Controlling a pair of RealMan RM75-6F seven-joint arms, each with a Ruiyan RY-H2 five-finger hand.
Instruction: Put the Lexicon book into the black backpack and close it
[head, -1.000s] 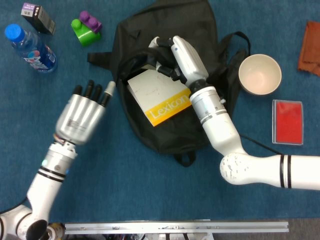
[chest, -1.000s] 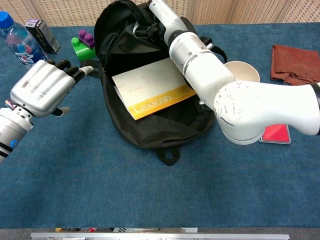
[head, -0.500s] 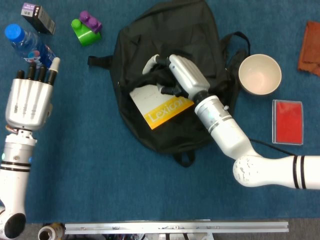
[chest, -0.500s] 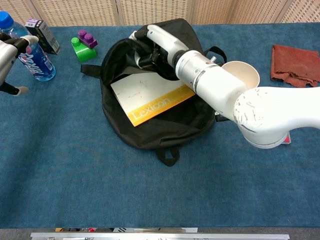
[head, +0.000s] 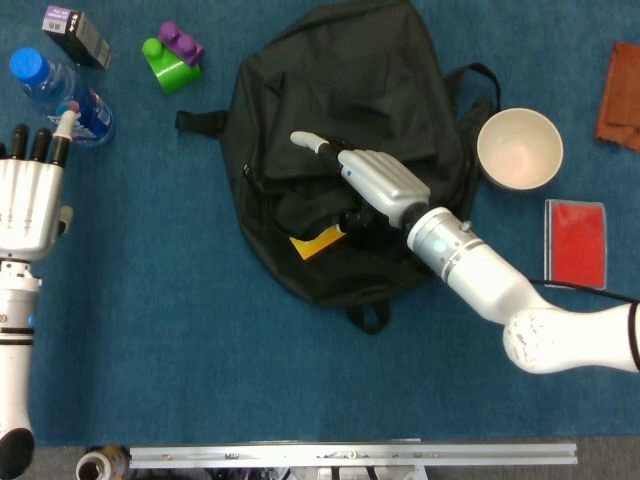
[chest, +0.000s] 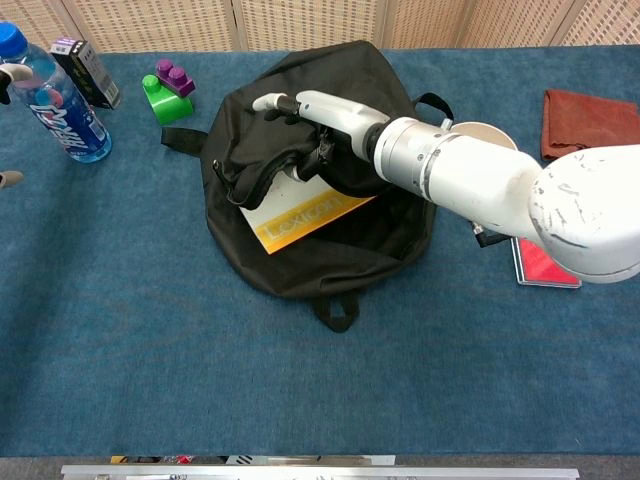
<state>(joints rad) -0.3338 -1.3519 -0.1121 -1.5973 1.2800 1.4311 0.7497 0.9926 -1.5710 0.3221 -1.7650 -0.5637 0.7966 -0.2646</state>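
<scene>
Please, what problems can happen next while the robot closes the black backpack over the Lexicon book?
1. A yellow corner of the Lexicon book still sticks out under the flap of the black backpack, so the opening may catch on it and not close fully.
2. The right robot hand works on the flap alone, while the left robot hand is far away by the water bottle, so the soft bag may slide or bunch.

Black backpack: soft fabric, lying flat on the blue table, straps trailing at its sides and a loop at the near end. I see its opening partly drawn over, the flap bunched across the middle.

Lexicon book: yellow and white cover, lying flat inside the backpack, tilted. I see its yellow lettered band and part of its white cover poking out beneath the flap.
</scene>
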